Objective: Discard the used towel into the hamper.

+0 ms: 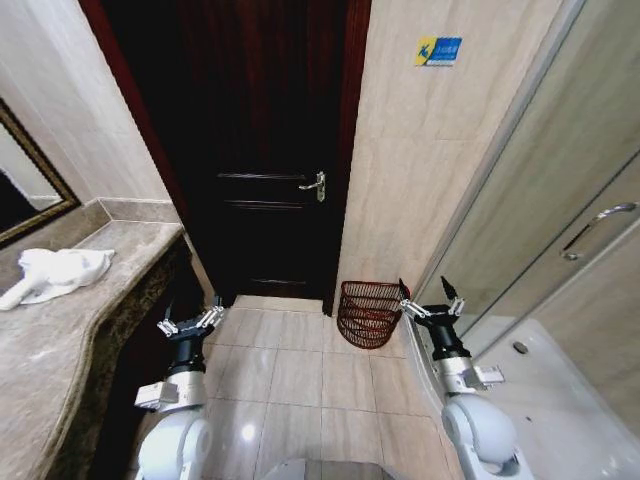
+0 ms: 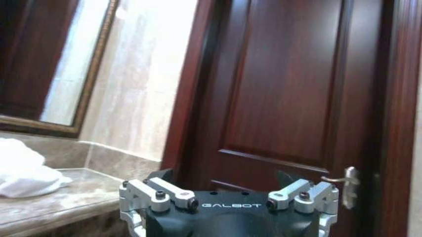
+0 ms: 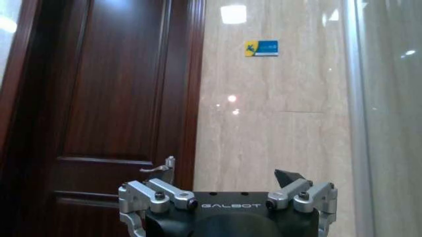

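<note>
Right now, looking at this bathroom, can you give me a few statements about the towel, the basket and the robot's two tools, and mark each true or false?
1. The towel lies on the stone counter. True.
2. The hamper stands on the floor near the door. True.
3. The towel is already inside the hamper. False: it is on the counter to the robot's left.
4. The left tool holds the towel. False: it is open and empty.
5. The right tool is open, beside the hamper. True.
</note>
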{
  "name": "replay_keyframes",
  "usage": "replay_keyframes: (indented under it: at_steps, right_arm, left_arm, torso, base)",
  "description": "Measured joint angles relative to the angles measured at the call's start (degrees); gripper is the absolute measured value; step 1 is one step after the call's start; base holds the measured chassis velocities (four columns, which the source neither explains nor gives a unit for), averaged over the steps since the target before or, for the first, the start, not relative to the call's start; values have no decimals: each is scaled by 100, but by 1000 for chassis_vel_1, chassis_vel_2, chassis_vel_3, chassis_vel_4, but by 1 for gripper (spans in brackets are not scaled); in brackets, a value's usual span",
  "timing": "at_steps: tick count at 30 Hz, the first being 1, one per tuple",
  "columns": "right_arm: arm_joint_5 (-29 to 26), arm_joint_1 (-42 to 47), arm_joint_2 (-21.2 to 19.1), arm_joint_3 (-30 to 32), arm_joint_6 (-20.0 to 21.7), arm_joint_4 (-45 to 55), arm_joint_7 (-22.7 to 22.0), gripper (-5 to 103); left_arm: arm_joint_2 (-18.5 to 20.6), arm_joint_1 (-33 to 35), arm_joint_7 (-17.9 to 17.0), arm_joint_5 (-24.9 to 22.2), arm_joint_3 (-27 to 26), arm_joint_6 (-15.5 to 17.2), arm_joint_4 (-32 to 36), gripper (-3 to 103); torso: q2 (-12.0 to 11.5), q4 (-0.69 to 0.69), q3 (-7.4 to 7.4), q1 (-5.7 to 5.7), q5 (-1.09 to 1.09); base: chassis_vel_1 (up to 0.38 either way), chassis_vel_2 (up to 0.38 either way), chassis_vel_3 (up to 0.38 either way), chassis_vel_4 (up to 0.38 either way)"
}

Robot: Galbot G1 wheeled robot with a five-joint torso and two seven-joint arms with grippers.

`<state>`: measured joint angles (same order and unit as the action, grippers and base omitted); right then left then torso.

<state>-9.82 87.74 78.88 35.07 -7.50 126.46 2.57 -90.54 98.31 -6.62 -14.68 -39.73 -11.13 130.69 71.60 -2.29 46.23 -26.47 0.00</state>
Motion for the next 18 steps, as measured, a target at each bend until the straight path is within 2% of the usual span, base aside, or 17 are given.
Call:
replay_keyframes:
  at_steps: [4, 18]
  right_arm:
    - [-11, -103, -25, 0, 1, -56, -5, 100]
    - [-1, -320, -34, 15, 1, -217, 2, 100]
  left_arm:
    - [-112, 38, -8, 47, -13, -5, 35, 100]
    - [-113, -20, -62, 53, -80, -21, -74, 100]
  torso:
    - [0, -1, 0, 0, 0]
    - [0, -1, 0, 0, 0]
  base:
    - [36, 53, 52, 53]
    - [96, 88, 90, 88]
